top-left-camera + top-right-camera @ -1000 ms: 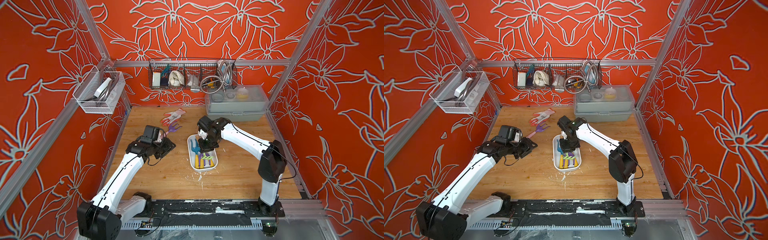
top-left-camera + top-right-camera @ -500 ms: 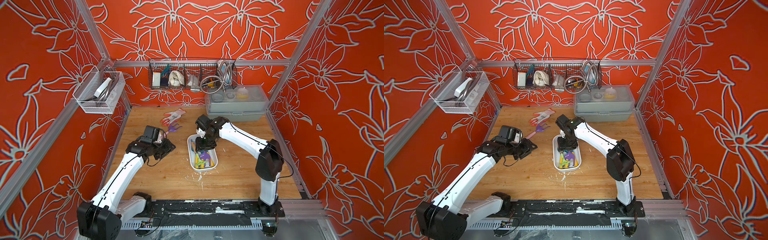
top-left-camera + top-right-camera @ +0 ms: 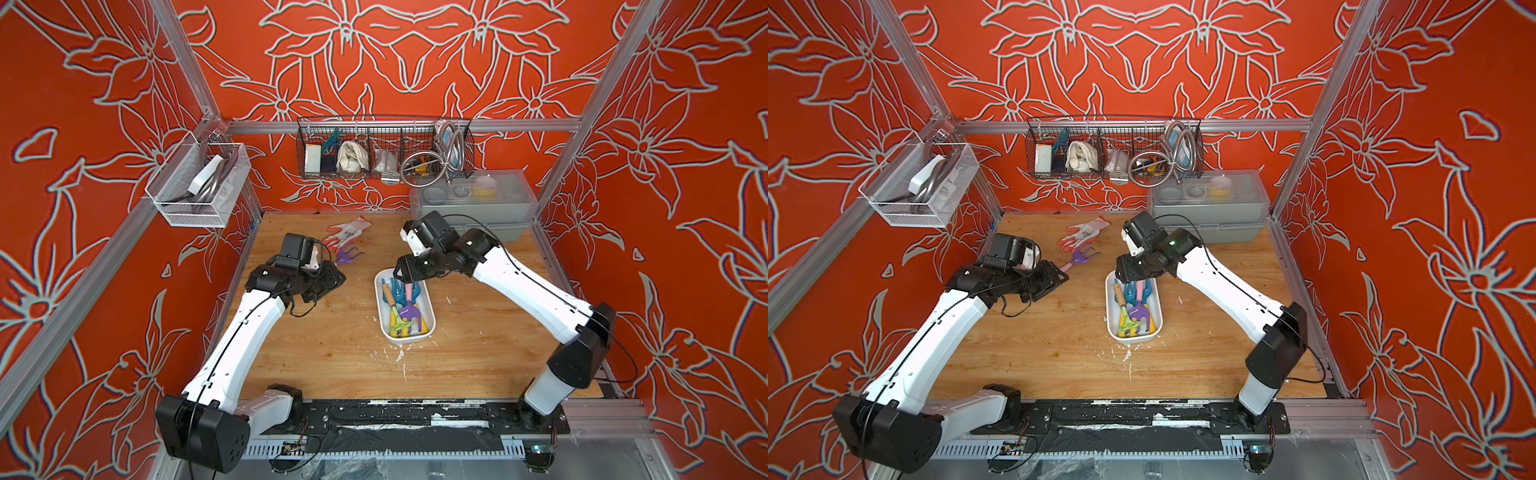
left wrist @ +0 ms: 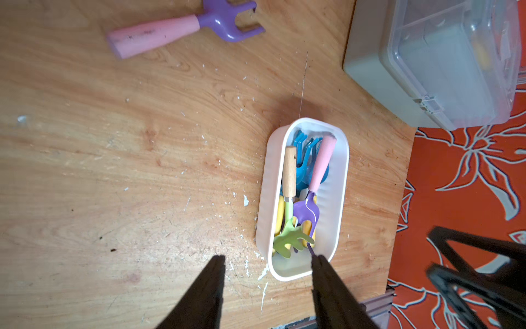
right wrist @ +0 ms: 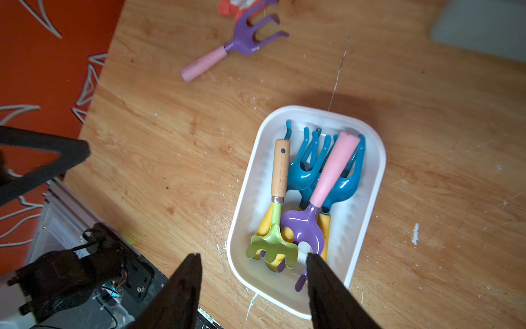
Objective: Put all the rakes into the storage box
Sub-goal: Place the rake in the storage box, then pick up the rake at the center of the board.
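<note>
Left gripper, right gripper open, empty. One rake in box. Other rake on desk, far left, by glove. Looks light, hard, slippy: you pinch pink handle middle.

Glossy purple rake with matt pink handle, smooth white plastic storage box, scuffed wooden tabletop

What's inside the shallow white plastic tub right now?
White plastic tub holds a pink-handled purple rake and a wooden-handled green rake on top of blue claw rakes; yellow handles beneath are mostly covered.
</note>
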`<action>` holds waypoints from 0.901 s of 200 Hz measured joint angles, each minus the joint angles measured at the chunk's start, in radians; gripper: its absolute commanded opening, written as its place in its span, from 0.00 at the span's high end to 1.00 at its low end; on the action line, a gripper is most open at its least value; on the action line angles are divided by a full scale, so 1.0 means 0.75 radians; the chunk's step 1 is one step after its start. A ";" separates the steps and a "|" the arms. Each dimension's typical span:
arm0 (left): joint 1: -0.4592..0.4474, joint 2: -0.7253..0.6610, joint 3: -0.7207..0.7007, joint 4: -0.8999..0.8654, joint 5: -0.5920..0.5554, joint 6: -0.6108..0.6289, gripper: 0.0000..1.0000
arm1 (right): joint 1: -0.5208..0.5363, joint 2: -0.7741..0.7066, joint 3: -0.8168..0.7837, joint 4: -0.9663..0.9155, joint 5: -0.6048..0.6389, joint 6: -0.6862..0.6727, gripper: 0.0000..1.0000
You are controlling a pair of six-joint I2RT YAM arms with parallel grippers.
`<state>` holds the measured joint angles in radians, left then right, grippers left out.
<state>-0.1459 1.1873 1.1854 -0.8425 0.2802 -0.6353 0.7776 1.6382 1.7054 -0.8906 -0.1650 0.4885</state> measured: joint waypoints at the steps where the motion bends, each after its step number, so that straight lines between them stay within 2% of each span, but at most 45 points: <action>1: 0.002 0.003 0.005 -0.001 -0.001 0.003 0.48 | -0.001 -0.006 -0.001 0.003 0.002 -0.001 0.39; 33: 0.041 0.122 0.123 -0.024 -0.026 0.091 0.48 | -0.074 -0.057 -0.001 0.027 -0.016 -0.021 0.37; 88: 0.049 0.375 0.321 -0.077 -0.140 0.316 0.46 | -0.211 -0.076 -0.147 0.043 -0.174 -0.065 0.30; 130: 0.054 0.533 0.404 -0.106 -0.216 0.477 0.44 | -0.237 -0.104 -0.195 0.041 -0.240 -0.114 0.25; 180: 0.057 0.750 0.497 -0.125 -0.277 0.633 0.42 | -0.240 -0.128 -0.241 0.044 -0.280 -0.123 0.25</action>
<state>-0.1032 1.7500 1.5585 -0.9360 0.0727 -0.1604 0.5980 1.5425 1.5249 -0.8577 -0.3752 0.3965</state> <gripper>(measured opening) 0.572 0.753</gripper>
